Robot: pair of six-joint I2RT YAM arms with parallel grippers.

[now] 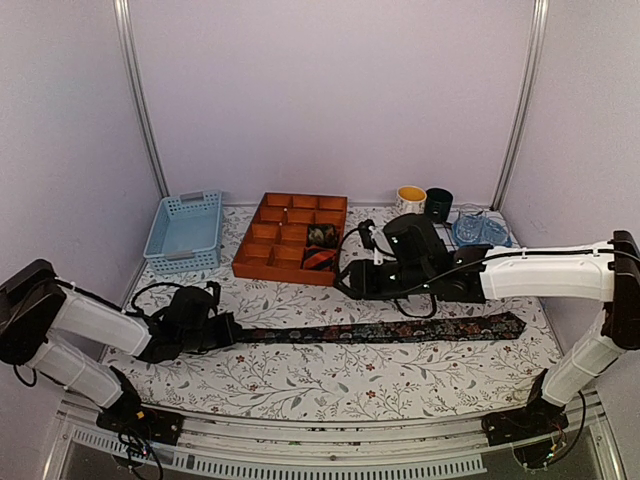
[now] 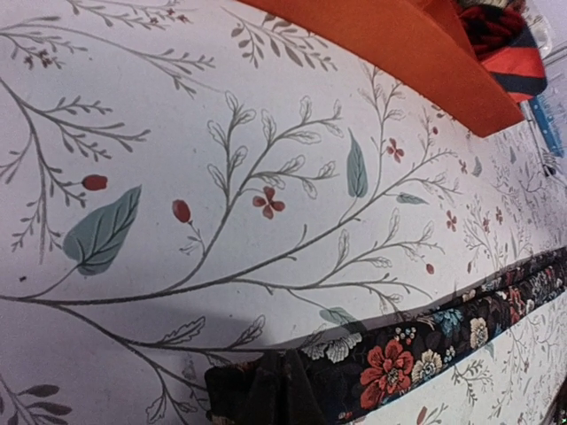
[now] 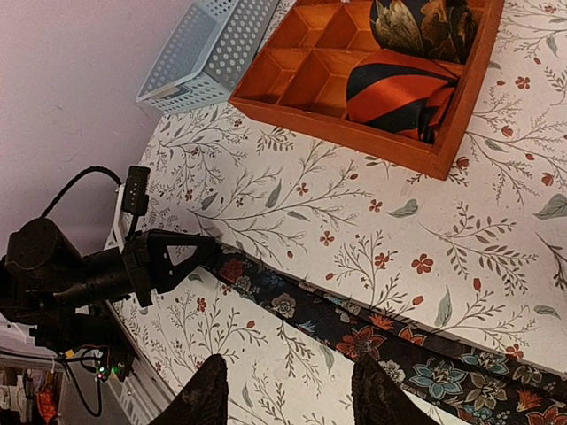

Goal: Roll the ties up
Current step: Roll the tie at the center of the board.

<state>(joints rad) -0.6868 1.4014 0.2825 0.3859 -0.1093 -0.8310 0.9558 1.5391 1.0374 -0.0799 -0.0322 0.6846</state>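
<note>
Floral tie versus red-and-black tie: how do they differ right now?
The floral tie lies stretched flat on the table; the red-and-black tie sits bundled in the orange tray. The left hand grips the floral tie's end; nothing holds the red-and-black tie. Both are patterned fabric.

light: soft, even, moderately bright | shadows: faint, soft-edged, on the tablecloth | focus: near end of the tie blurs at the left wrist view's bottom edge | top view: slightly grainy
</note>
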